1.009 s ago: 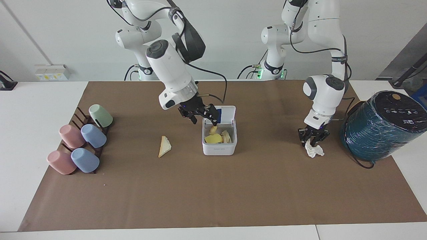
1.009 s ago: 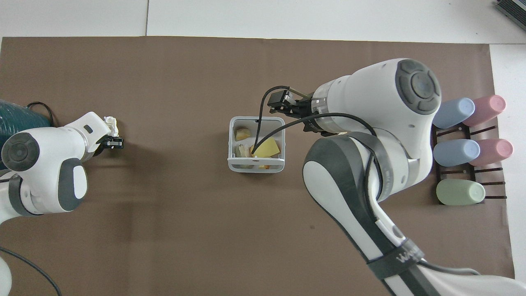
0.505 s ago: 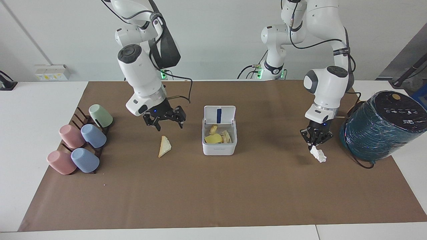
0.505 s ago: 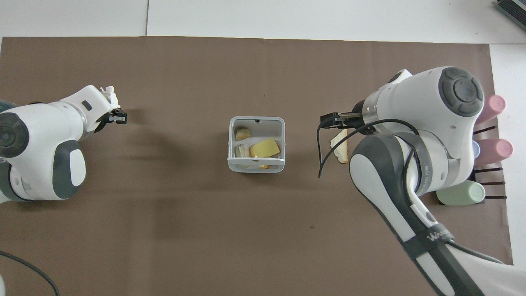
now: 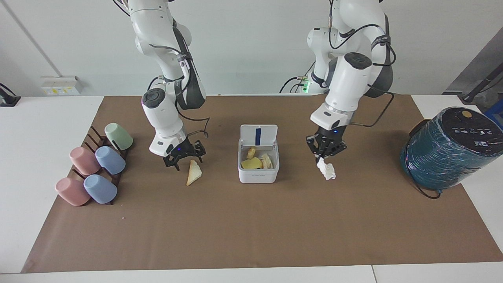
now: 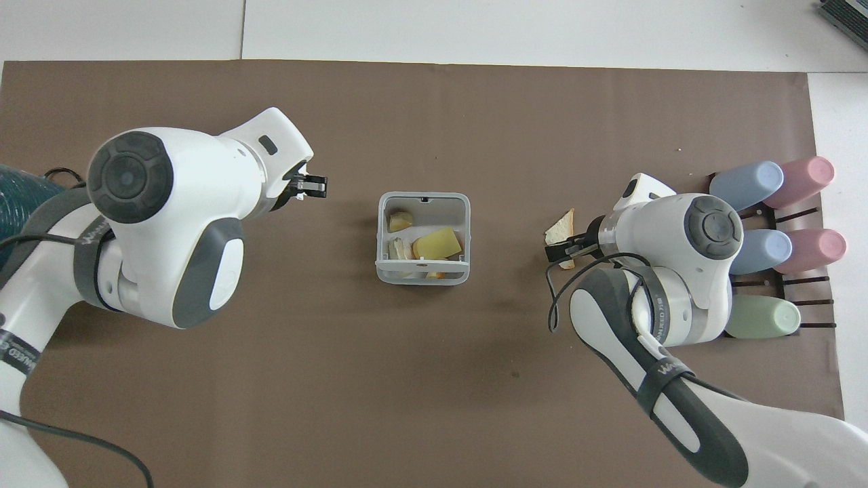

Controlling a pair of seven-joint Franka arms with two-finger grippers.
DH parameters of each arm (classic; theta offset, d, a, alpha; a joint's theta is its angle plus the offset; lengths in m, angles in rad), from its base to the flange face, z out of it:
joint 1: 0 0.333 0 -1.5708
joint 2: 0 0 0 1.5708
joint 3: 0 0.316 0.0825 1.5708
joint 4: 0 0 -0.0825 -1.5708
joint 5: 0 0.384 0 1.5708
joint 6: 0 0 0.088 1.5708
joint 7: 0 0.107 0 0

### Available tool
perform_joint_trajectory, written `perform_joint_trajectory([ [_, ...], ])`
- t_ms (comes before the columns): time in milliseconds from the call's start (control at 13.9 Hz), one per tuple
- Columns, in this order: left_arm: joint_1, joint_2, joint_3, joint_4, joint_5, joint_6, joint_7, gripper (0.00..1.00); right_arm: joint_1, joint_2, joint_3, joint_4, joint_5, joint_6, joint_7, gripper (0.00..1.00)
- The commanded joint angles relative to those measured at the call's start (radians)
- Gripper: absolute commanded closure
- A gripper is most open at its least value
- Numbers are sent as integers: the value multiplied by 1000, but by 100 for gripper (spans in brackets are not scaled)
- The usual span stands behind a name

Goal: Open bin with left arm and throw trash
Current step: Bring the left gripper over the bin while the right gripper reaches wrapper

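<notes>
Left gripper (image 5: 323, 154): jaws pinched shut on the paper wad (image 5: 326, 170), which dangles clear of the table (image 5: 251, 236), beside the bin toward the left arm's end.
Right gripper (image 5: 184, 155): jaws spread wide, empty, low over the table just beside the bread wedge (image 5: 193, 172); contact with the wedge cannot be told.
Bin (image 5: 258, 173): mid-table between both grippers, lid (image 5: 258, 135) hinged up and leaning toward the robots, opening uncovered.
Bin contents: several yellowish scraps (image 5: 251, 163) already inside.
Bread wedge: flat on the table, beside the bin toward the right arm's end, well apart from it.
Bystanders: pastel cups (image 5: 98, 165) on a rack at the right arm's end; teal-wrapped cylinder (image 5: 448, 149) at the left arm's end.
Step in hand: lid-opening apparently done; wad in carry toward the bin, wedge pick-up in approach.
Next move, judged: wad brought over the opening, then released; right jaws lowered astride the wedge and closed.
</notes>
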Motion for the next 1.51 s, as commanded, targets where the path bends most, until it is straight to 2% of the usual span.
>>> perform_joint_trajectory([
  [0, -84, 17, 19, 81, -121, -106, -43, 100, -8, -12, 10, -73, -18, 73, -37, 0],
  [72, -106, 33, 17, 120, -138, -134, -78, 100, -18, -12, 10, -82, -18, 73, -60, 0],
  [216, -118, 37, 5, 130, -169, -143, -114, 100, -17, -12, 12, -92, -18, 73, -68, 9],
  [288, -115, 42, 3, 132, -209, -166, -113, 100, -14, -13, 10, -95, -18, 73, -68, 25],
  [433, -120, 47, 0, 139, -273, -194, -111, 100, -9, -13, 10, -95, -18, 73, -58, 62],
  [577, -120, 45, -27, 138, -328, -185, -112, 100, -6, -12, 12, -93, -18, 87, -54, 93],
  [649, -118, 44, -29, 138, -371, -183, -112, 100, -8, -10, 12, -93, -18, 95, -54, 100],
  [721, -117, 44, -29, 138, -402, -177, -112, 88, -8, -10, 10, -93, -18, 95, -45, 100],
  [793, -117, 44, -29, 138, -405, -174, -109, 51, -6, -10, 10, -90, -18, 93, -26, 100],
  [865, -120, 44, -30, 136, -408, -165, -114, 1, -6, -9, 10, -86, -18, 92, -16, 100],
  [1009, -121, 42, -30, 135, -410, -165, -117, 0, -5, -21, 10, -73, -18, 66, 9, 100],
  [1298, -114, 42, -27, 136, -393, -175, -97, 0, -18, -47, 6, 41, -20, -135, 17, 100],
  [1442, -109, 31, -23, 119, -299, -181, -80, 0, -18, -68, 6, 110, -23, -241, 75, 100],
])
